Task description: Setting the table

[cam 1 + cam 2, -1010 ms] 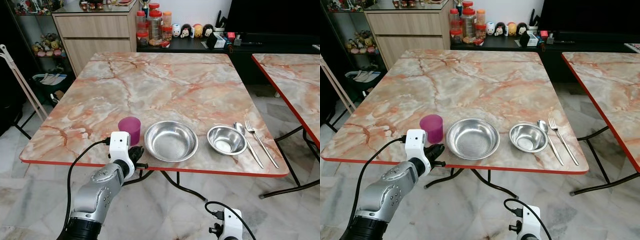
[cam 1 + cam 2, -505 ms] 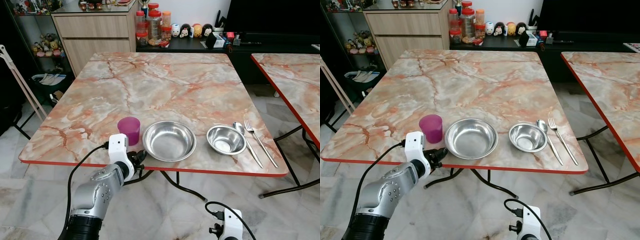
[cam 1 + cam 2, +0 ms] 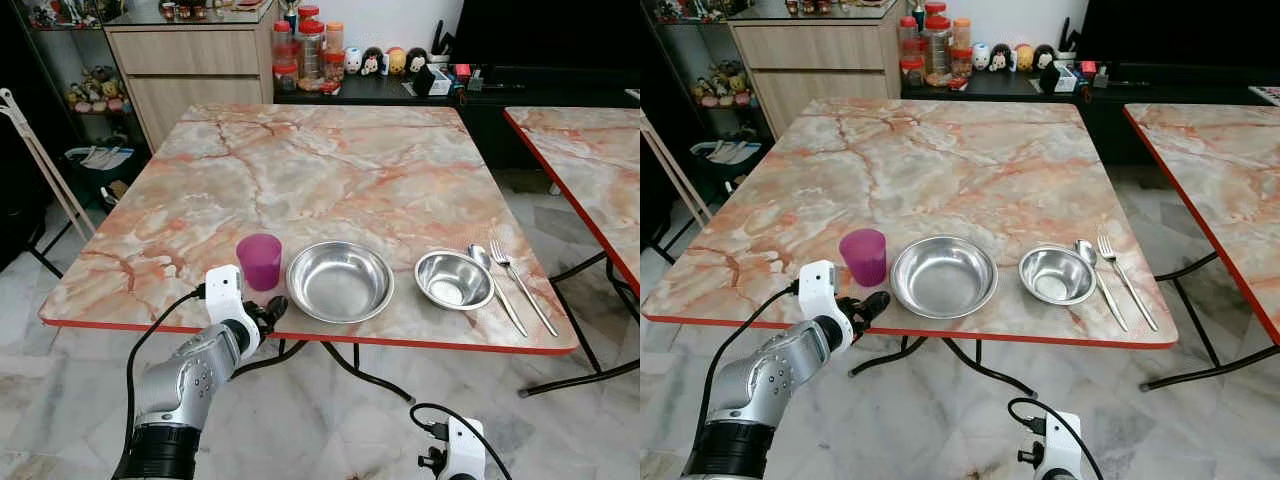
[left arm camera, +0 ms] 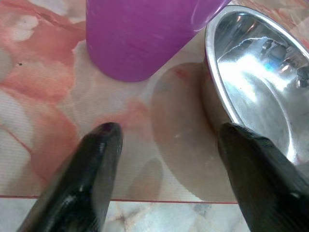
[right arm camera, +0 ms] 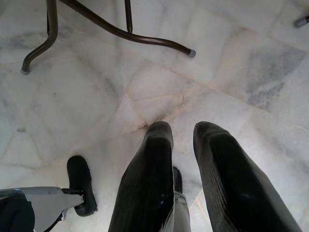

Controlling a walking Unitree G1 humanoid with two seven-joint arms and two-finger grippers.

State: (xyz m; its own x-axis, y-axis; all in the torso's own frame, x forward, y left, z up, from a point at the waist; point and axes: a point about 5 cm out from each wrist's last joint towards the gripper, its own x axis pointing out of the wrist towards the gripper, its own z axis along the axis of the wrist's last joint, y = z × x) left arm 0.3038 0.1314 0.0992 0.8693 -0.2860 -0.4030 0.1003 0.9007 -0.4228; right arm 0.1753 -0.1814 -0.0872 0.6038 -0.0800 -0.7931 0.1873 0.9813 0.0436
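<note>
Compared with a second ago, the left end effector (image 3: 268,308) has drawn back toward the robot and to its left: it then sat at the near edge in front of the large bowl's left rim, and it now sits at the red edge of the counter (image 3: 330,170) just in front of the purple cup (image 3: 259,261), clear of it. The cup, the large steel bowl (image 3: 340,281), the small steel bowl (image 3: 454,279), the spoon (image 3: 496,286) and the fork (image 3: 522,284) lie where they did, in a row along the near side of the counter, cup at the robot's left, cutlery at its right. The slight shift of the whole scene across frames reads as camera motion. In the left wrist view the left end effector is released, its two black fingers (image 4: 87,179) spread wide over the counter surface with nothing between them; the cup (image 4: 140,34) is ahead of them and cut off at the frame edge, as is the rim of the large bowl (image 4: 256,82). The right end effector (image 5: 182,131) hangs low over the marble floor (image 5: 96,96), fingers close together with a narrow gap, gripping nothing; in the head views just the wrist housing and cable show at the bottom edge. Jars and small figures on the far sideboard (image 3: 190,50) are too small to identify further.
</note>
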